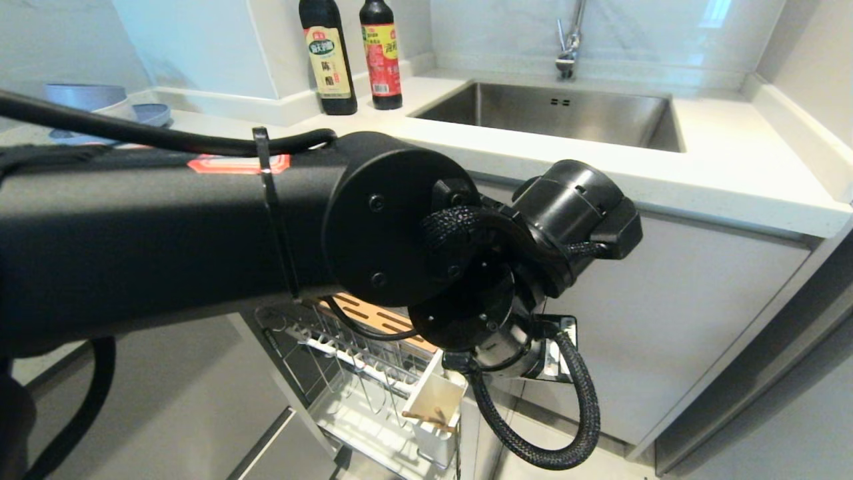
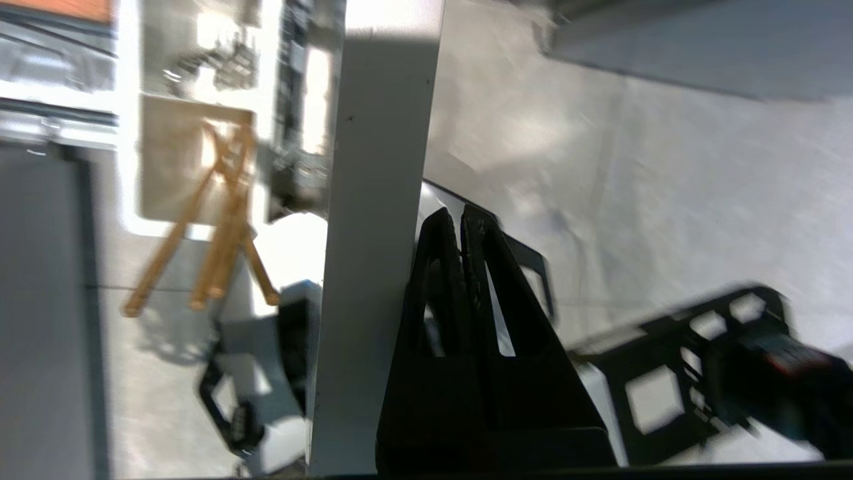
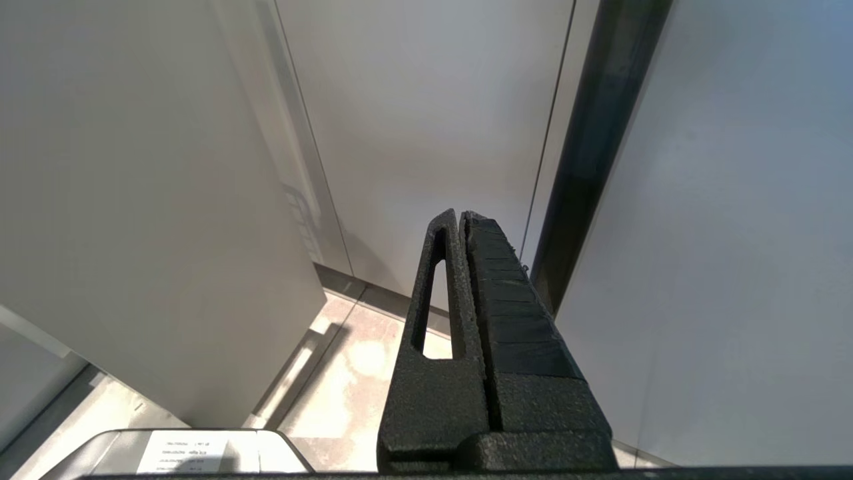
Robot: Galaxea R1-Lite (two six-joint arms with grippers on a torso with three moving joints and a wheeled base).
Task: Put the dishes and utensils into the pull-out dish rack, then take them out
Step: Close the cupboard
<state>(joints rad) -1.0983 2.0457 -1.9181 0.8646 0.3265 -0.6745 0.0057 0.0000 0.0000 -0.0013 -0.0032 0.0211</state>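
Pull-out dish rack (image 1: 353, 387) half behind arm

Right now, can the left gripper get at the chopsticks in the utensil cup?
Probably not directly. The left gripper is shut, on the outer side of the rack's cabinet front, which stands between it and the chopsticks in the cup.

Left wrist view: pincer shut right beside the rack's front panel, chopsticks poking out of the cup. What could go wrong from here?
1. The shut left pincer sits against the narrow light-grey cabinet front edge; a sideways move could scrape or shove the pull-out rack.
2. The long light wooden chopsticks lean loosely out of the white plastic utensil cup; a jolt might tip them out.
3. In the head view the left arm hides part of the chrome wire basket.
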